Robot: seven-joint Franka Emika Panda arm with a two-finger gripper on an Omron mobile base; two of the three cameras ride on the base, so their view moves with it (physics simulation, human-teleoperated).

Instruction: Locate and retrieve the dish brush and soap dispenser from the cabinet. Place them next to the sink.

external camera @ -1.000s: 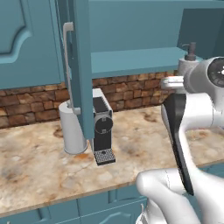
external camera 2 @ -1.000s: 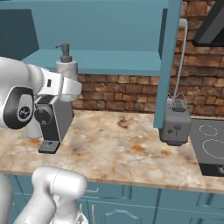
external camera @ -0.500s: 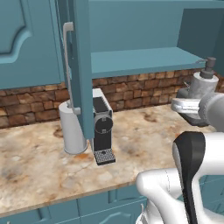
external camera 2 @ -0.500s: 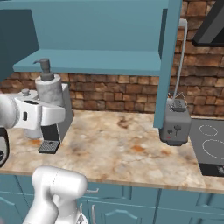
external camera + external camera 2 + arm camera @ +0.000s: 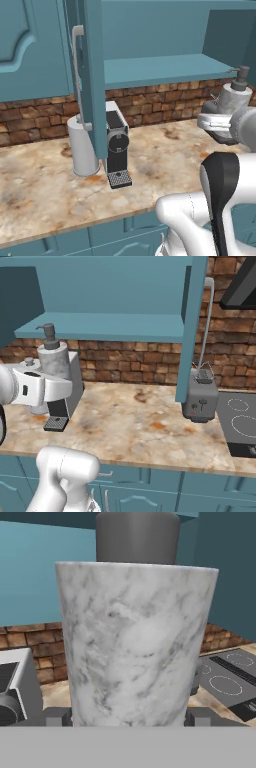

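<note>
Up close, the end effector (image 5: pixel 129 719) is clenched around the soap dispenser (image 5: pixel 135 642), a marbled grey-white bottle with a dark pump top, its fingertips (image 5: pixel 56 716) pressing on either side of the base. The soap dispenser is held upright in the air above the tabletop (image 5: pixel 145 431), in front of the coffee machine (image 5: pixel 116 150) and below the cabinet shelf (image 5: pixel 110 326). Beyond the coffee machine stands a paper-towel roll (image 5: pixel 82 147), just behind the open cabinet door (image 5: pixel 92 75). Farther along the tabletop from the coffee machine sit a toaster (image 5: pixel 201 401) and the hob (image 5: pixel 242 423).
</note>
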